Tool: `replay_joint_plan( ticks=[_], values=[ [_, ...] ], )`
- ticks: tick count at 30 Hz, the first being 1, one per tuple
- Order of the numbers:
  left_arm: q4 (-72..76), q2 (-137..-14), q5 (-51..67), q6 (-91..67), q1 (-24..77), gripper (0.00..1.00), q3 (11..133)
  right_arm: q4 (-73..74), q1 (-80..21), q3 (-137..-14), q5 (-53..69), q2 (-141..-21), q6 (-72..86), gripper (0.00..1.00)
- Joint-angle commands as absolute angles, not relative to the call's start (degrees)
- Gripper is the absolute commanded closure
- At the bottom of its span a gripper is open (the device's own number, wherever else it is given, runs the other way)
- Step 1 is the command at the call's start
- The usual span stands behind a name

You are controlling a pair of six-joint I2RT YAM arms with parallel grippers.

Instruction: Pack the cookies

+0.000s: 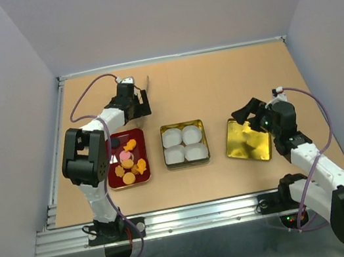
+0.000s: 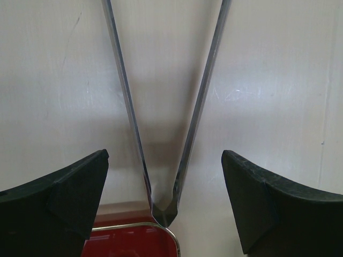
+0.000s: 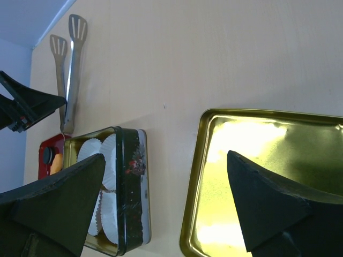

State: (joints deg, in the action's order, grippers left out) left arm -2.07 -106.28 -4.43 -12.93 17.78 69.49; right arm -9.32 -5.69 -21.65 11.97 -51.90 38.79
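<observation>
On a tan table (image 1: 217,80), the right gripper (image 1: 247,114) hovers wide open and empty above a gold lid (image 1: 249,140). Beside the lid sits a tin (image 1: 165,148) holding four white paper cups (image 1: 185,144). The left gripper (image 1: 143,99), also wide open, straddles metal tongs (image 2: 199,107) without touching them. The cookies (image 1: 128,164) lie on a red tray (image 1: 114,178) to the tin's left.
</observation>
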Motion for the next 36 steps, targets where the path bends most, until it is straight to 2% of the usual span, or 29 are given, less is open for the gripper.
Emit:
replay_joint_plan(
  ticks=[1, 13, 16, 18, 19, 20, 23, 25, 30, 36],
  values=[
    [-0.7, -107.84, -5.01, -11.87, 17.67, 0.01, 70.22, -10.37, -6.06, -21.01, 11.07, -52.29, 37.97, 0.0],
    [-2.28, -115.66, -4.57, -11.42, 17.67, 0.02, 76.02, -10.46, -6.06, -20.57, 10.64, -52.65, 38.23, 0.0],
    [-3.77, -117.42, -5.1, -11.6, 17.75, 0.09, 78.12, -10.37, -6.06, -20.57, 10.55, -52.65, 38.32, 0.0],
    [-4.74, -118.29, -5.97, -11.69, 17.75, 0.2, 78.92, -10.37, -6.06, -20.57, 10.55, -52.65, 38.32, 0.0],
    [-5.18, -118.56, -6.32, -11.86, 17.75, 0.27, 79.27, -10.46, -6.06, -20.57, 10.55, -52.56, 38.32, 0.0],
    [-6.23, -118.83, -6.85, -12.04, 17.67, 0.43, 80.23, -10.46, -5.98, -20.57, 10.46, -52.56, 38.32, 0.0],
    [-7.38, -119.36, -6.42, -11.95, 17.75, 0.64, 81.39, -10.46, -6.06, -20.57, 10.46, -52.38, 38.23, 0.0],
    [-7.82, -118.74, -6.33, -11.87, 17.75, 0.73, 81.47, -10.46, -6.06, -20.57, 10.46, -52.38, 38.23, 0.0],
    [-10.71, -113.4, -5.71, -12.39, 17.75, 0.78, 82.88, -10.02, -5.98, -21.88, 10.9, -52.03, 37.88, 0.0],
    [-19.59, -107.58, -2.29, -10.73, 17.75, 0.79, 93.41, -9.32, -6.06, -27.06, 12.83, -52.99, 42.53, 0.0]
  ],
)
